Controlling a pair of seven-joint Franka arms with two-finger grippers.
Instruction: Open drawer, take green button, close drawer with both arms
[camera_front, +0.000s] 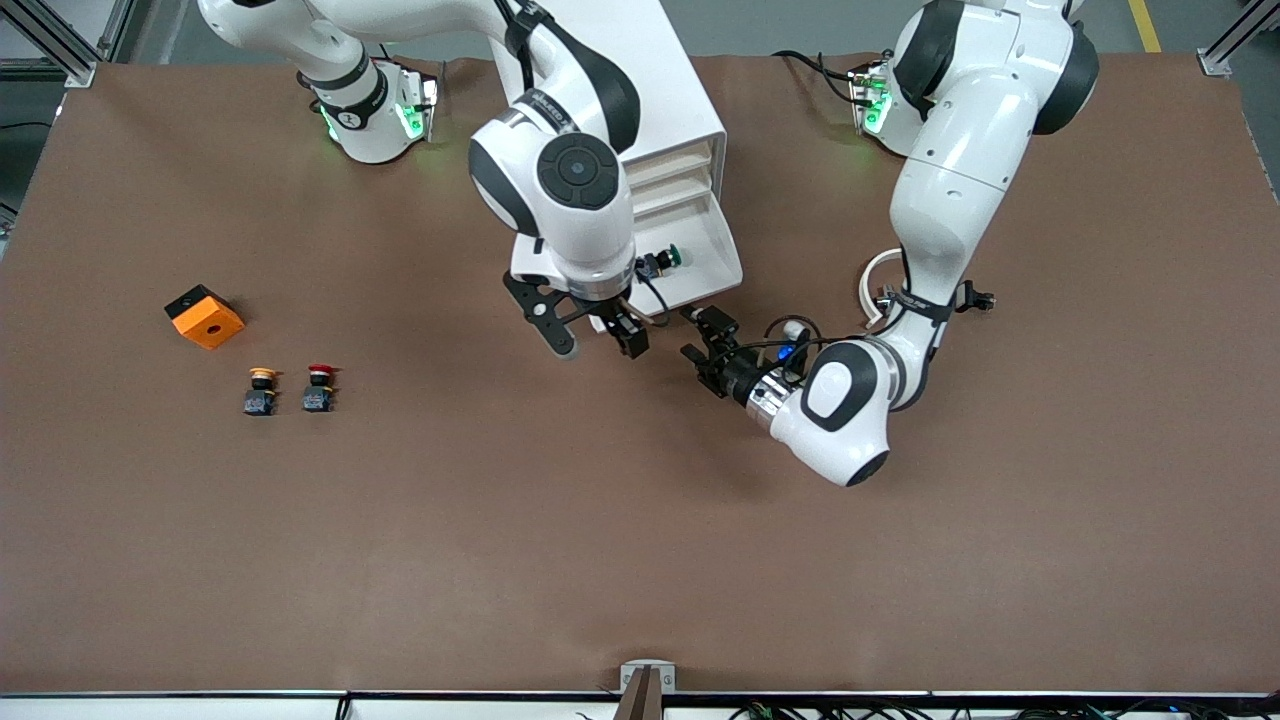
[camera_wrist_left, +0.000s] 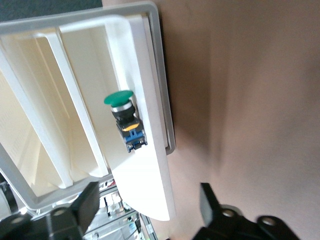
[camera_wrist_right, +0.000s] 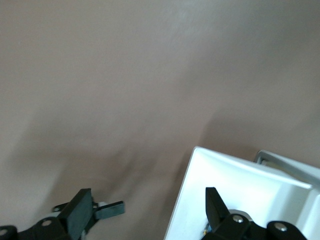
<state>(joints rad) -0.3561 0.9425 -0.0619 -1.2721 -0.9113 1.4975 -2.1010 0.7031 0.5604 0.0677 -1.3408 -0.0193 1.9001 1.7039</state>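
Brown table (camera_front: 640, 560) bore a white drawer cabinet (camera_front: 680, 90), green-capped button (camera_front: 672, 257) lay in its pulled-out drawer (camera_front: 715, 262), left gripper (camera_front: 708, 350) gaped empty just before the drawer, right gripper (camera_front: 595, 335) hung wide over the drawer's edge.

2 glossy white jointed arms (camera_front: 950, 200) with black joint discs and bands; green lights glow at both bases; black cables loop by the left gripper (camera_front: 708, 352); the right gripper (camera_front: 590, 335) is black with grey-tipped fingers.
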